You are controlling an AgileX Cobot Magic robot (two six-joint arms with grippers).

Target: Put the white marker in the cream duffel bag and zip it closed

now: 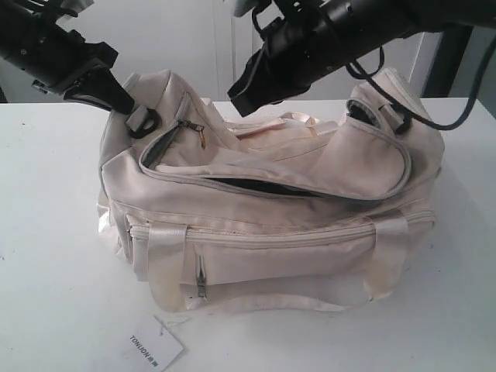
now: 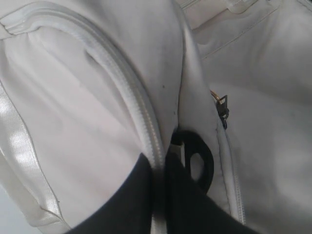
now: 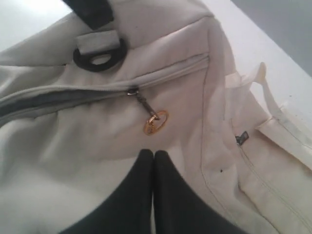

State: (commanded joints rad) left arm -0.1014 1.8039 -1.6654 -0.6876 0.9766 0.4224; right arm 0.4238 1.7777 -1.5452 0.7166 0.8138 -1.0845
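A white paper tag printed "TONLION" [image 1: 155, 346] lies nearest, on the white table [image 1: 46, 256]. Just behind it sits the large cream fabric duffel bag [image 1: 294, 225], mid-table. Its top zipper gapes along the middle and shows dark lining [image 1: 256, 186]. At the bag's far-left end the left gripper [image 2: 158, 162] is closed, pinching the bag's piped seam beside a black end ring [image 2: 209, 163]. The right gripper [image 3: 153, 155] hangs over the bag's top with its fingers pressed together on nothing, just beside the gold ring zipper pull [image 3: 156, 122].
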